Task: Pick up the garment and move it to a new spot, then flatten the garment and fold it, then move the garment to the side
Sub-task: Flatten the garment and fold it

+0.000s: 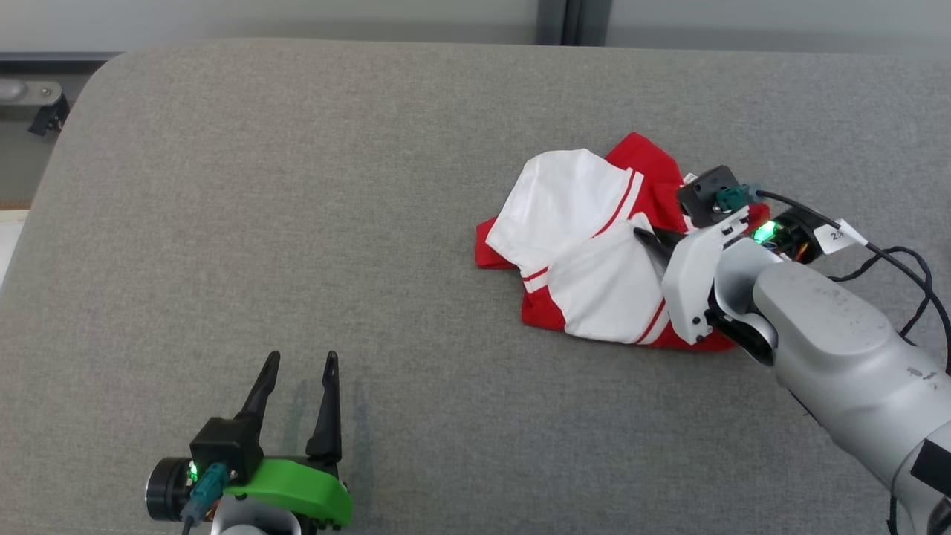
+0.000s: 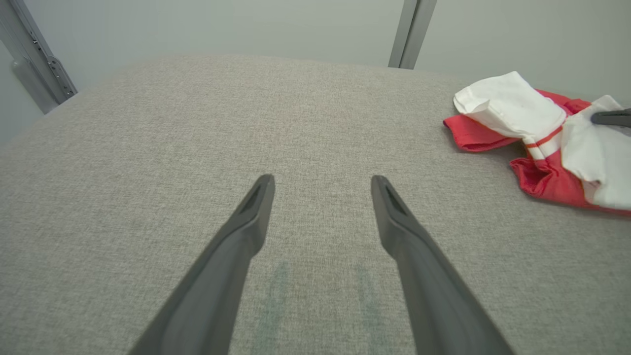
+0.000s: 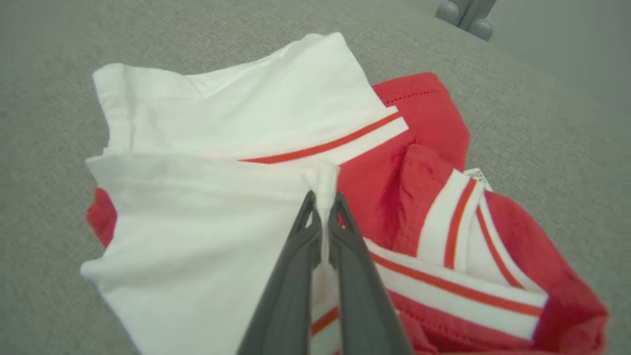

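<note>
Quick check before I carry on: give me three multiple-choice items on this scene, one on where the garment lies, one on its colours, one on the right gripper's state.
1. In the head view, where does the garment lie on the grey padded surface?
A. right of centre
B. at the far left edge
C. hanging off the front

2. What are its colours?
A. blue and yellow
B. red and white
C. all black

3. What is the right gripper doing?
A. open over bare surface
B. shut on a white fold
C. holding a cup

1 A: it sits well apart from the open left gripper.
2 B: white panels, red body and stripes.
3 B: the right wrist view shows cloth pinched between its fingers.
</note>
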Motion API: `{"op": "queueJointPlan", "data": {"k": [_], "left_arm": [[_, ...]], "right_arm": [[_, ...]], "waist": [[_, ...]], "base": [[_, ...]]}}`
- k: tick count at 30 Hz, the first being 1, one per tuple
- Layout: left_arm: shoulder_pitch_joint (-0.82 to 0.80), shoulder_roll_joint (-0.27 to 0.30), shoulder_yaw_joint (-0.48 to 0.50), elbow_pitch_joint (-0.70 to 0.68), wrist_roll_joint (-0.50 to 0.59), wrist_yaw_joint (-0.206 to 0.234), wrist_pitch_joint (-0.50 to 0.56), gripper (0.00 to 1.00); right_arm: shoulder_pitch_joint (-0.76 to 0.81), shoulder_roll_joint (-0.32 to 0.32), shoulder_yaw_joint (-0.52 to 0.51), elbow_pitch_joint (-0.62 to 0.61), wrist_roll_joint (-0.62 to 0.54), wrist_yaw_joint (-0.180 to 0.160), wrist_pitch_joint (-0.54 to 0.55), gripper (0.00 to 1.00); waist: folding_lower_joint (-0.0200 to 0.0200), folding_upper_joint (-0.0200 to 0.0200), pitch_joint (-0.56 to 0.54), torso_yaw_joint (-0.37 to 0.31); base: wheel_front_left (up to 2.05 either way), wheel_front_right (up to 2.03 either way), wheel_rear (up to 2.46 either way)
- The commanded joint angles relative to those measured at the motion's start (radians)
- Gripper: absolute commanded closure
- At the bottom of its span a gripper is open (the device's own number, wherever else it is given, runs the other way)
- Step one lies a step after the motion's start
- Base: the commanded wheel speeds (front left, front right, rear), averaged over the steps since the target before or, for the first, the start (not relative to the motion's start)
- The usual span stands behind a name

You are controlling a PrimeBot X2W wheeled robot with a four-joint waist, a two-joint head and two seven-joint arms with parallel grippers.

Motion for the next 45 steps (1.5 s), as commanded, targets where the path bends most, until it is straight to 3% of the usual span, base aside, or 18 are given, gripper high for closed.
{"op": "queueJointPlan", "data": {"k": [1, 6, 13, 19, 23, 30, 41, 42, 43, 44, 45], "left_arm": [[-0.018, 0.003, 0.004, 0.0, -0.004, -0.003, 0.0, 0.0], [-0.018, 0.003, 0.003, -0.003, -0.009, -0.001, 0.0, 0.0], [-0.022, 0.003, -0.016, -0.006, -0.018, 0.004, 0.0, 0.0], [-0.021, 0.003, -0.04, 0.002, -0.027, 0.009, 0.0, 0.0], [-0.017, 0.003, -0.045, -0.001, -0.034, 0.013, 0.0, 0.0], [-0.003, 0.003, -0.025, -0.007, -0.031, 0.02, 0.0, 0.0], [-0.031, 0.003, -0.028, -0.016, -0.009, 0.009, 0.0, 0.0], [-0.031, 0.003, -0.028, -0.014, -0.003, 0.006, 0.0, 0.0], [-0.032, 0.003, -0.027, -0.013, -0.002, 0.005, 0.0, 0.0], [-0.034, 0.003, -0.026, -0.012, 0.001, 0.005, 0.0, 0.0], [-0.035, 0.003, -0.026, -0.011, 0.003, 0.003, 0.0, 0.0]], "right_arm": [[-0.024, -0.001, 0.011, -0.002, 0.009, -0.002, -0.026, 1.0], [-0.095, 0.036, 0.059, -0.052, 0.009, -0.002, -0.119, 1.0], [-0.327, 0.172, 0.101, -0.145, 0.005, -0.002, -0.256, 1.0], [-0.536, 0.242, 0.0, -0.094, -0.031, -0.002, -0.317, 1.0], [-0.609, 0.253, -0.173, -0.074, -0.1, -0.002, -0.321, 1.0], [-0.491, 0.201, -0.458, -0.039, -0.267, -0.002, -0.321, 1.0], [-0.07, 0.035, -0.666, 0.092, -0.394, -0.001, -0.322, 1.0], [-0.031, 0.028, -0.691, 0.1, -0.403, -0.001, -0.322, 0.96], [-0.003, 0.025, -0.716, 0.105, -0.409, -0.002, -0.322, 0.8], [0.024, 0.022, -0.744, 0.105, -0.42, -0.002, -0.322, 0.53], [0.046, 0.022, -0.763, 0.106, -0.431, -0.002, -0.322, 0.0]], "waist": [[0.0, -0.0001, 0.0, 0.0], [0.0, -0.0001, -0.004, 0.001], [0.0, -0.0001, -0.025, 0.027], [0.0, -0.0001, -0.039, 0.073], [0.0, -0.0001, -0.035, 0.086], [0.0, -0.0001, -0.028, 0.052], [0.0, -0.0001, -0.018, -0.007], [0.0, -0.0001, -0.018, -0.011], [0.0, -0.0001, -0.018, -0.014], [0.0, -0.0001, -0.019, -0.017], [0.0, -0.0001, -0.02, -0.019]], "base": [[0.0, 0.0, 0.0], [0.0, 0.0, 0.0], [0.0, 0.0, 0.0], [0.0, 0.0, 0.0], [0.0, 0.0, 0.0], [0.0, 0.0, 0.0], [0.0, 0.0, 0.0], [0.0, 0.0, 0.0], [0.0, 0.0, 0.0], [0.0, 0.0, 0.0], [0.0, 0.0, 0.0]]}}
